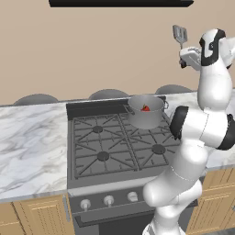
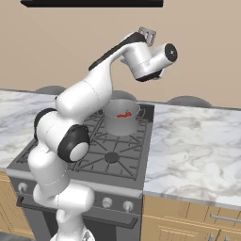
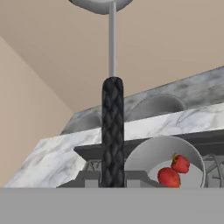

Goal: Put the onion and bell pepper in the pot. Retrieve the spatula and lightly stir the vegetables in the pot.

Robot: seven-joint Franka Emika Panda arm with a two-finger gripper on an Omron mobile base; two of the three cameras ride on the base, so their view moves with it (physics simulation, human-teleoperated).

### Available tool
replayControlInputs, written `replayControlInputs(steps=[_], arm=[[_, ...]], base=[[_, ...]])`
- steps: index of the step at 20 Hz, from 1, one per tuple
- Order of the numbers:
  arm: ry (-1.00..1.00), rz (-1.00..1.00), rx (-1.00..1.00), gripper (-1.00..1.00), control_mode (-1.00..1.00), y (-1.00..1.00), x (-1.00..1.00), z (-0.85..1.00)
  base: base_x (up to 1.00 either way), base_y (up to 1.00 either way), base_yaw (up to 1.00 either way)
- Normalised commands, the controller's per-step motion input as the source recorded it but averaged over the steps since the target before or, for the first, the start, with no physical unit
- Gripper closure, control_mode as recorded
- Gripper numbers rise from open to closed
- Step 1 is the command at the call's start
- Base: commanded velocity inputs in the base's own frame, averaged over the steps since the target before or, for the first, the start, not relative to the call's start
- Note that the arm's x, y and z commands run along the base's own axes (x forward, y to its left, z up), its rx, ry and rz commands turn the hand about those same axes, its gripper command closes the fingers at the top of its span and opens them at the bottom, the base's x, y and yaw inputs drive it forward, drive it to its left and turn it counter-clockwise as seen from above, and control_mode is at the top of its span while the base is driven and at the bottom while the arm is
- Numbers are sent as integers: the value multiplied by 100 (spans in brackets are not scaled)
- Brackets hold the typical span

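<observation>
Jaws clenched on spatula [image 3: 112, 131], raised high above pot [image 1: 146, 111] on far-right burner, bell pepper [image 1: 145, 109] inside. Risk: blade clipping rim on descent, tipping pot.

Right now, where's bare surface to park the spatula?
Bare marble counter right of the stove, and more marble on its left. Three burners are bare; the back-right one holds the pot with the bell pepper.
</observation>
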Motion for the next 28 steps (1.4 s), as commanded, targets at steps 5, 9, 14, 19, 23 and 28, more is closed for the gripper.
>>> replayControlInputs(steps=[5,9,14,19,23,28], arm=[[17,-31,90,100,-100,20,0,13],[15,-32,70,100,-100,18,-1,37],[23,-34,46,100,-100,28,-2,31],[30,-30,47,100,-100,13,0,36],[17,-6,39,100,-100,11,-24,1],[0,5,71,100,-100,2,-24,0]], base=[[0,0,0],[0,0,0],[0,0,0],[0,0,0],[0,0,0],[0,0,0]])
